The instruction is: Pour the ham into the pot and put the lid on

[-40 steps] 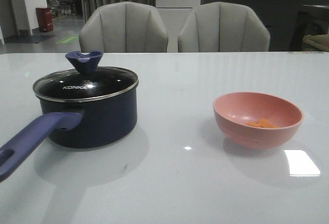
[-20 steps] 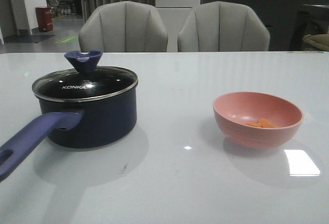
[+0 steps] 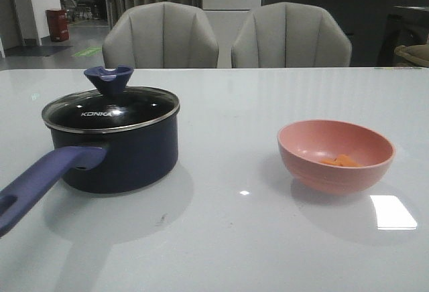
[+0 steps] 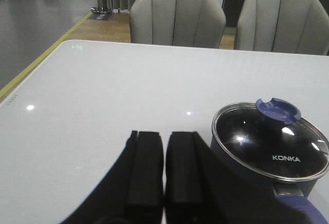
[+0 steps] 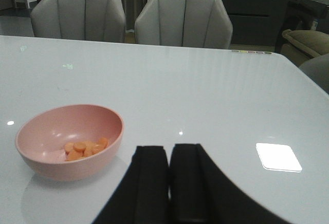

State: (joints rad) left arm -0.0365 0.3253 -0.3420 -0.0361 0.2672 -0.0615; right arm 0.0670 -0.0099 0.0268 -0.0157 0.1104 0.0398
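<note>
Pot [image 3: 120, 151]: table's left side, lid [image 3: 110, 108] seated, handle toward near edge.
Ham [image 3: 340, 161]: inside pink bowl [image 3: 335, 155], right, well apart from pot.
Left gripper [image 4: 164, 167]: fingers together, holding nothing, beside pot.
Right gripper [image 5: 169, 175]: fingers together, holding nothing, near bowl.

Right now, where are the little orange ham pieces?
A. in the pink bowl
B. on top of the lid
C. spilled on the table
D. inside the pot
A. The ham lies at the bottom of the pink bowl, while the pot sits apart with its lid on.
</note>
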